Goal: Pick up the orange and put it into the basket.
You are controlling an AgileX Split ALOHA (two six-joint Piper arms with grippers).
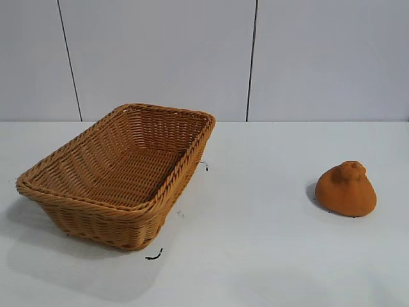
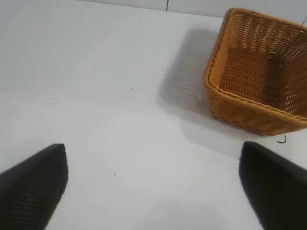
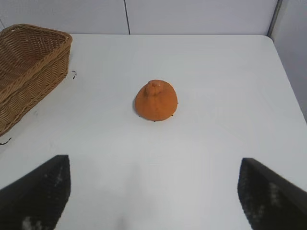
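Observation:
The orange, a matte lump with a knobby top, rests on the white table at the right in the exterior view; the right wrist view shows the orange some way ahead of my right gripper, which is open and empty. The wicker basket stands at the left, empty inside. My left gripper is open over bare table, with the basket off to one side ahead of it. Neither arm appears in the exterior view.
A white panelled wall rises behind the table. Small black marks lie on the table by the basket's corner. The table's side edge shows in the right wrist view beyond the orange.

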